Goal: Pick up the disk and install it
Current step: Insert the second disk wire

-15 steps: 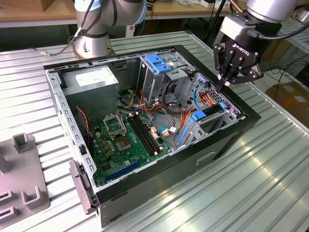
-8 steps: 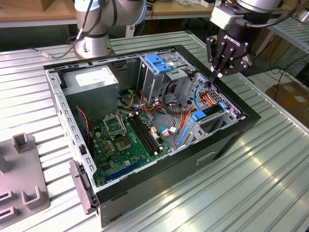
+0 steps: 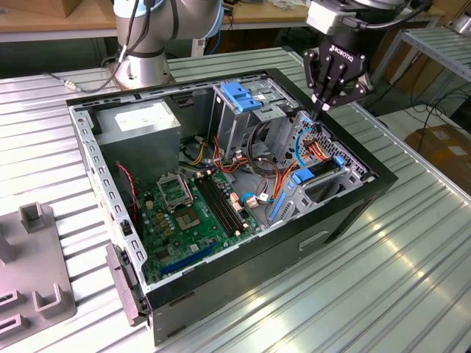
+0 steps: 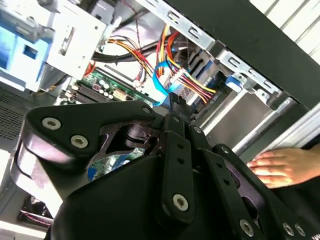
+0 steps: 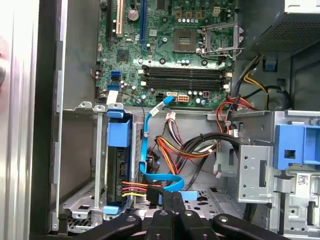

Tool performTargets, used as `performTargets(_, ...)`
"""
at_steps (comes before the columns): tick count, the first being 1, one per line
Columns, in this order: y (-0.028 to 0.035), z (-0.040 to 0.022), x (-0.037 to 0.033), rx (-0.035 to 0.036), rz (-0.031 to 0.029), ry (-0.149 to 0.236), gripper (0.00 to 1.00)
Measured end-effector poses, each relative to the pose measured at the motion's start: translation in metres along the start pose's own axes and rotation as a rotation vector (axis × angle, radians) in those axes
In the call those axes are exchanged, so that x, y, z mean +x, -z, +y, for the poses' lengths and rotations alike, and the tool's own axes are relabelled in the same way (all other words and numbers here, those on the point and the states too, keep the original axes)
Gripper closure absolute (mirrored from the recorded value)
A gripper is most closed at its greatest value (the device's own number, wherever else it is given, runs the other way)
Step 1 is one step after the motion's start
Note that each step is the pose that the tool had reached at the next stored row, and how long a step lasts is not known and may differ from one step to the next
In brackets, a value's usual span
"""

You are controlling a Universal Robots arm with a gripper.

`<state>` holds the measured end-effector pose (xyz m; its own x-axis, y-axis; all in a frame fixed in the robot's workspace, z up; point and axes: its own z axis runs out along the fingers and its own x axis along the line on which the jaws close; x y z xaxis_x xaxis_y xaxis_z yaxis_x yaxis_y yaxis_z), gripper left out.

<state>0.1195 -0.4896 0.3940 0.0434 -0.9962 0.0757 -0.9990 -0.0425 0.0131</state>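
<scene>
Your gripper (image 3: 324, 110), fingers pressed together and holding nothing, hangs over the open case (image 3: 353, 202) beside the disk (image 5: 118, 165) seated in its bay.

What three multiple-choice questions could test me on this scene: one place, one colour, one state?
1. Where is the gripper? A over the motherboard; B over the drive bays; C beside the case.
2. What colour is the carrier on the disk? A red; B blue; C yellow.
3. The disk is: A on the table; B in the gripper; C seated in the drive bays.
Answers: 1 B, the exterior view shows it above them; 2 B, blue plastic caps the disk in the first wrist view; 3 C, it sits there with cables reaching it.
</scene>
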Motion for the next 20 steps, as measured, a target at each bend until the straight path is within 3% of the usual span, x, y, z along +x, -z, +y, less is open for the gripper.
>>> performTargets(1,0.0000,0.0000,-0.0002,-0.0003,0.0104,0.001,0.90)
performTargets(2,0.0000,0.0000,-0.0007,-0.0009,0.0282,0.003,0.90)
performTargets(3,-0.0001,0.0000,-0.0017,-0.0018,0.0524,0.006,0.90)
performTargets(5,-0.0002,-0.0002,-0.0052,-0.0031,0.0851,0.008,0.89)
performTargets(6,-0.0004,-0.0003,-0.0078,-0.0039,0.1024,0.008,0.83)
performTargets(7,-0.0008,-0.0004,-0.0100,-0.0043,0.1119,0.008,0.83)
performTargets(8,-0.0009,-0.0005,-0.0126,-0.0045,0.1183,0.009,0.76)
performTargets(9,-0.0010,-0.0006,-0.0136,-0.0046,0.1201,0.009,0.76)
performTargets(11,-0.0019,-0.0006,-0.0142,-0.0053,0.1362,0.009,0.75)
performTargets(12,-0.0025,-0.0006,-0.0146,-0.0058,0.1473,0.009,0.69)
performTargets(13,-0.0033,-0.0006,-0.0152,-0.0061,0.1539,0.009,0.69)
performTargets(16,-0.0068,-0.0009,-0.0194,-0.0064,0.1629,0.009,0.69)
performTargets(20,-0.0107,-0.0012,-0.0269,-0.0068,0.1703,0.009,0.69)
